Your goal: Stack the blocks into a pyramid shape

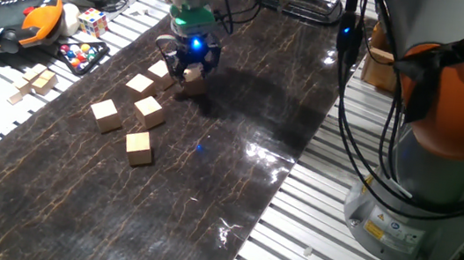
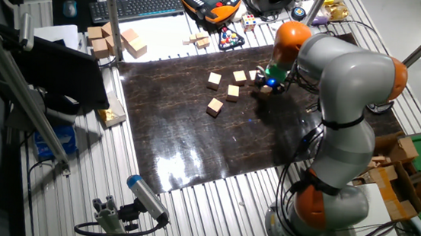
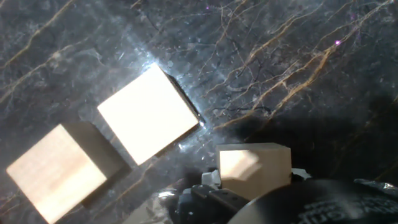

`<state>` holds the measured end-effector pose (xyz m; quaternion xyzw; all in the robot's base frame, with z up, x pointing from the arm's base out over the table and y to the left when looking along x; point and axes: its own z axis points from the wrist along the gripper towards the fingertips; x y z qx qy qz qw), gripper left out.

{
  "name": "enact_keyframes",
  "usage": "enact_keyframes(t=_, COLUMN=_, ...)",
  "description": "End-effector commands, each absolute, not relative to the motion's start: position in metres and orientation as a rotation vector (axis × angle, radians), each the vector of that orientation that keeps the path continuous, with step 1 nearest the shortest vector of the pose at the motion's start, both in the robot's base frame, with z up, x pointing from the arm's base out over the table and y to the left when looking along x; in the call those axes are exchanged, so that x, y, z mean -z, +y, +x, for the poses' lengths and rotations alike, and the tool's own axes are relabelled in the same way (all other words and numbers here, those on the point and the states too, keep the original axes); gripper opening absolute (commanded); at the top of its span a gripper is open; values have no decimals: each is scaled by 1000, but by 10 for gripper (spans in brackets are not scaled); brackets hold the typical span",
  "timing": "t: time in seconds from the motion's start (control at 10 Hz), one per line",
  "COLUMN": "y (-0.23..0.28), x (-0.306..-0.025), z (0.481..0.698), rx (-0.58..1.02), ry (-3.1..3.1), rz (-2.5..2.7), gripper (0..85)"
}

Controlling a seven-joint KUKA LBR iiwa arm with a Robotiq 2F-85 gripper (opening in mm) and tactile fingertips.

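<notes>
Gripping one block (image 1: 192,74), the end effector (image 1: 190,64) hung low at upper centre, clenched on it. Five other blocks (image 1: 139,148) lay loose on the surface (image 1: 207,189), unstacked, probably awaiting base placement.

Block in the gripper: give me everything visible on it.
The block is a plain light-tan wooden cube, same look as the loose ones. It sits between the fingers of the gripper, which looks closed on it, at the far end of the dark marbled mat. Hand view shows its lit face and clean edges. Whether it touches the mat cannot be told. Nearest loose block lies apart from it.
</notes>
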<state>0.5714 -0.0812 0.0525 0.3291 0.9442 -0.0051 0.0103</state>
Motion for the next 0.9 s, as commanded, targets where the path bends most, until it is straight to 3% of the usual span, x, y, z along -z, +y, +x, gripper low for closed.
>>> enact_keyframes(t=0.0, y=-82, x=-54, z=571, rx=21, ry=2947, rz=1025, gripper=7)
enact_keyframes(t=0.8, y=-126, x=-80, z=575, rx=-13, ry=2653, rz=1606, gripper=7)
